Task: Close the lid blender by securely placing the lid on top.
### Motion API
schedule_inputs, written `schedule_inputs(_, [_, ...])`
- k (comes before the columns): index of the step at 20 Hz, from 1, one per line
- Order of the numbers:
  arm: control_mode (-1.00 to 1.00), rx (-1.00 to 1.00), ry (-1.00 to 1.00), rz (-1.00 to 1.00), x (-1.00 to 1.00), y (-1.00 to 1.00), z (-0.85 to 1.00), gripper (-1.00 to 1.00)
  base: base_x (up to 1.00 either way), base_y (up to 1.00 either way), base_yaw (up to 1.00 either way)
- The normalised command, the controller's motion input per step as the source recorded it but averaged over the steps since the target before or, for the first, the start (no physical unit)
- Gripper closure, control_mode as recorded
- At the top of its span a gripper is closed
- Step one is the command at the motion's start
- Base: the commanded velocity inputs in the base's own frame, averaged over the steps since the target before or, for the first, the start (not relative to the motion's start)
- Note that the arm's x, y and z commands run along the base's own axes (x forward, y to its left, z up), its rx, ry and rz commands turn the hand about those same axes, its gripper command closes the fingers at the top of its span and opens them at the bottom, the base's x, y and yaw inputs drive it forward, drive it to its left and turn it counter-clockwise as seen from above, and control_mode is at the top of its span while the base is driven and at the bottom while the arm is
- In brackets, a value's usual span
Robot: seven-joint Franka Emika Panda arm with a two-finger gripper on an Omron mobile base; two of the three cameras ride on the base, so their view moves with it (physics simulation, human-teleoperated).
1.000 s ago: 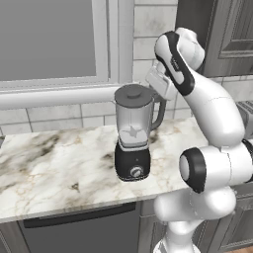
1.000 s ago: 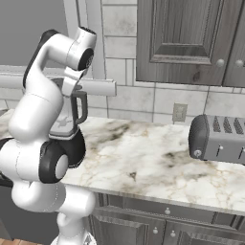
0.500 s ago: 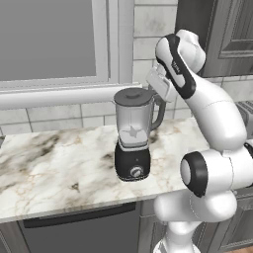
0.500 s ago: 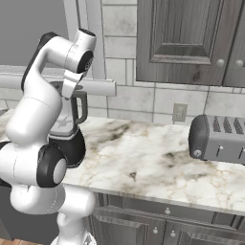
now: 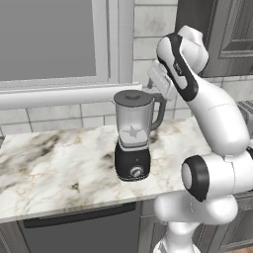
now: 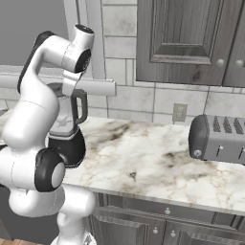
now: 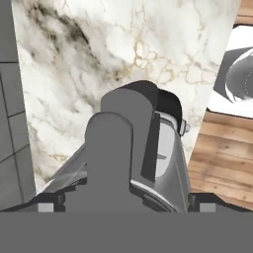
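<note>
Jaws cannot be read: in the hand view only small grey tip stubs sit at the bottom corners, and whether the gripper (image 5: 157, 81) grips anything is not clear. It sits just behind and to the right of the jar's rim, above the dark side handle (image 5: 159, 109).

Marble worktop (image 5: 54, 158) runs beneath a large window (image 5: 49, 39), with a grey tiled backsplash (image 6: 158, 103) and dark panelled wall cabinets (image 6: 191, 40) to the right. Drawers and cabinet doors line the front below the worktop. Wooden floor (image 7: 217, 158) shows past the worktop's front edge in the hand view.

A grey toaster (image 6: 220, 139) lies well apart, toward the worktop's right end. The blender (image 5: 132, 136) stands near the front edge, roughly mid-worktop, its black base carrying a silver dial (image 5: 132, 171).

The lid (image 5: 132, 97) already rests across the jar's rim, level as far as the left base view shows, knob at centre.

My reading is that the placing is largely done and only backing the gripper away remains. To do it well, the gripper should move away from the jar, keeping clear of the handle so the jar does not tip or slide toward the front edge.
</note>
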Motion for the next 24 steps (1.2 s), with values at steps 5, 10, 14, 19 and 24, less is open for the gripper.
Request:
schedule_inputs(5, [-1.00,0.00,-0.08,0.00,0.15,0.00,0.08,-1.00,0.00,0.00,0.00])
schedule_inputs(10, [-1.00,0.00,-0.08,0.00,-0.33,0.04,0.05,-1.00,0.00,0.00,0.00])
schedule_inputs(14, [-1.00,0.00,-0.13,0.00,-0.74,0.15,0.00,-1.00,0.00,0.00,0.00])
schedule_inputs(19, [-1.00,0.00,-0.15,0.00,-0.84,0.07,0.00,-1.00,0.00,0.00,0.00])
schedule_inputs(24, [-1.00,0.00,-0.22,0.00,-0.94,0.00,0.01,-1.00,0.00,0.00,0.00])
